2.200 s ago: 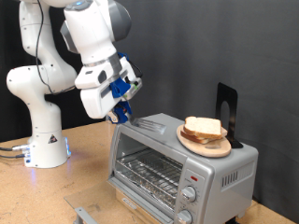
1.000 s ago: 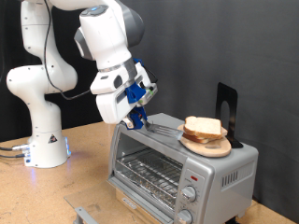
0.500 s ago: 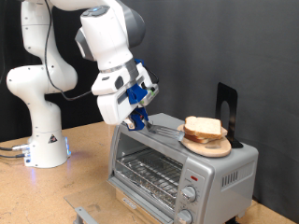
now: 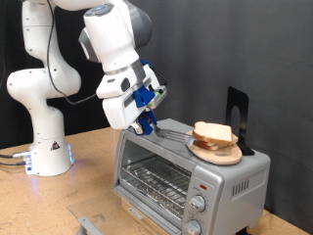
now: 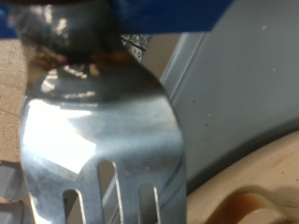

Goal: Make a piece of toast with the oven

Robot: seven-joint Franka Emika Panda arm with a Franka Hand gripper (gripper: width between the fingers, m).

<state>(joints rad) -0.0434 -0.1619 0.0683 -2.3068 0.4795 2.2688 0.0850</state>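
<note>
Gripper (image 4: 143, 121) clenched on a shiny fork (image 5: 98, 140), low over the oven (image 4: 186, 168) top, bread slices (image 4: 213, 135) on a wooden plate (image 4: 217, 154) close by

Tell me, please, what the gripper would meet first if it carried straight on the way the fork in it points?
The gripper holds a metal fork aimed across the oven top. Its tines would probably meet the wooden plate rim first, just below the bread slices; depth is uncertain.
</note>
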